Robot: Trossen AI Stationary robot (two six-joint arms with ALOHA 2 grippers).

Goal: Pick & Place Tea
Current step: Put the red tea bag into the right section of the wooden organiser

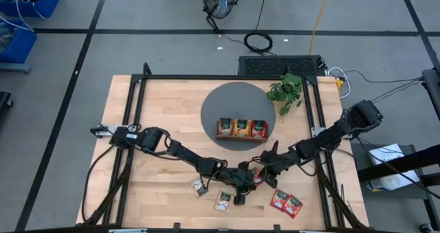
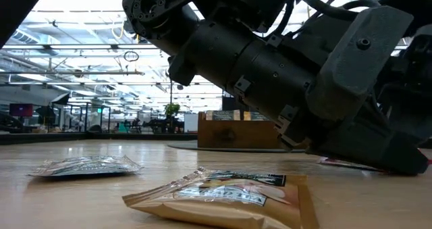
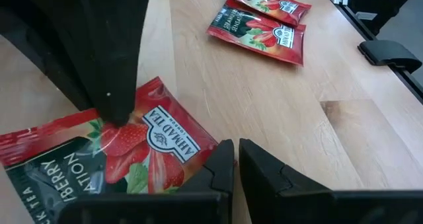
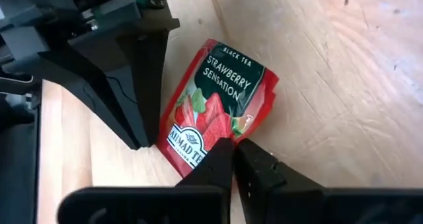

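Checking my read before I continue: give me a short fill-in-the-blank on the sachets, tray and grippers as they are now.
1. The red sachet between the two grippers reads "Strawberry ____".
2. The wooden tray stands on a round ____ mat.
3. Off to the side, ____ more red sachets lie together on the table.
4. The right gripper is ____ at the red sachet's edge.

Missing words: Sensation; grey; two; shut

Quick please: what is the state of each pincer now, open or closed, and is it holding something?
Left pincer: closed, holding nothing.
Right pincer: closed on the edge of the red strawberry tea sachet.
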